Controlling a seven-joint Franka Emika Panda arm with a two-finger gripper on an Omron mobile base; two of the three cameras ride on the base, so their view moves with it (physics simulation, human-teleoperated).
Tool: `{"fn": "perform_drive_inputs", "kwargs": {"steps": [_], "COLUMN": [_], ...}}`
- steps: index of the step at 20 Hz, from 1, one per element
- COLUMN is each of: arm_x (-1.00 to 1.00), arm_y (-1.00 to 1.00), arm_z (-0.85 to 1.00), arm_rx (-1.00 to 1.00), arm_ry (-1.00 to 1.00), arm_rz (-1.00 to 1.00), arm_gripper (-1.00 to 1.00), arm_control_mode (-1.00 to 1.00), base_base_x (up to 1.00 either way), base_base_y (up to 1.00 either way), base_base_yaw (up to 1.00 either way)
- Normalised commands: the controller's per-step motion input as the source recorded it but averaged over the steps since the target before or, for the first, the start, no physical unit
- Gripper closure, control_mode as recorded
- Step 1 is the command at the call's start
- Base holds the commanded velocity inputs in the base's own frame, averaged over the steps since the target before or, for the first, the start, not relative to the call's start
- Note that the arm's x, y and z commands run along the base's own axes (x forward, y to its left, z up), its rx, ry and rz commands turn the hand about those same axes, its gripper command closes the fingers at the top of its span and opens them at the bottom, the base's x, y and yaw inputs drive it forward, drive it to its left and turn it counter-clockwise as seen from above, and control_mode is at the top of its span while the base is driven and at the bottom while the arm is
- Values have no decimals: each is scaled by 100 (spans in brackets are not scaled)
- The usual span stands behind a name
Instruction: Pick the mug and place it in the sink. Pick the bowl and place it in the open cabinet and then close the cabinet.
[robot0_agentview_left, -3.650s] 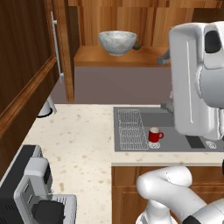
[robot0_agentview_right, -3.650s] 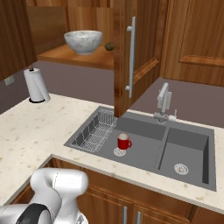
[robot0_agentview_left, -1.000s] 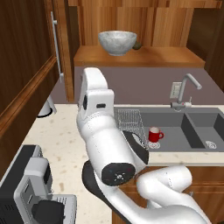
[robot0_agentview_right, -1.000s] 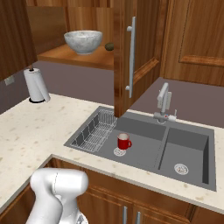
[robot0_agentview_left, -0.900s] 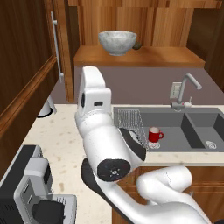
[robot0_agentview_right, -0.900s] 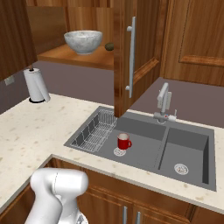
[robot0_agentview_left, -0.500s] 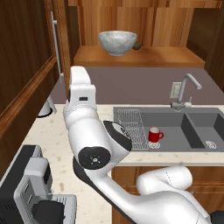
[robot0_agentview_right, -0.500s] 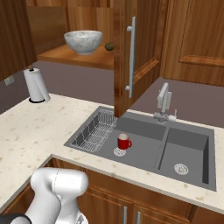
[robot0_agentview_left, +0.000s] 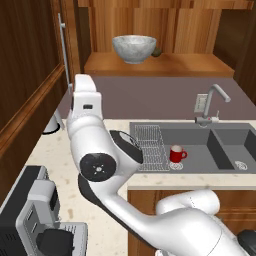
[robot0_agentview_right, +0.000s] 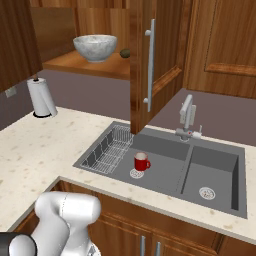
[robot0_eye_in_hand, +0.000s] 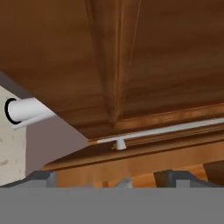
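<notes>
Cabinet door (robot0_agentview_left: 30, 90), far left: standing open, bar handle (robot0_agentview_left: 63, 55) facing the arm. Gripper (robot0_eye_in_hand: 109, 181): jaws spread wide, holding nothing, looking at the handle (robot0_eye_in_hand: 162, 130). Bowl (robot0_agentview_left: 133, 48): sitting on the cabinet (robot0_agentview_left: 155, 64) shelf. Mug (robot0_agentview_left: 176, 154): standing in the sink (robot0_agentview_left: 200, 137) beside the wire rack (robot0_agentview_left: 150, 152). Advice: push the door's outer edge and follow its arc.
</notes>
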Motion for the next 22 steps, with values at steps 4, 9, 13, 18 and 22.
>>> {"fn": "perform_drive_inputs", "kwargs": {"steps": [4, 9, 13, 18, 22], "arm_x": [29, 24, 14, 0, 0], "arm_y": [0, 4, 11, 18, 21], "arm_z": [-4, -15, -19, -7, 0], "arm_rx": [0, 0, 0, 0, 0], "arm_ry": [4, 6, 7, 2, 0], "arm_rz": [0, 0, 0, 0, 0], "arm_gripper": [-100, -100, -100, -100, -100], "arm_control_mode": [-100, -100, -100, -100, -100], "base_base_x": [0, 0, 0, 0, 0], "base_base_y": [0, 0, 0, 0, 0], "base_base_yaw": [0, 0, 0, 0, 0]}}
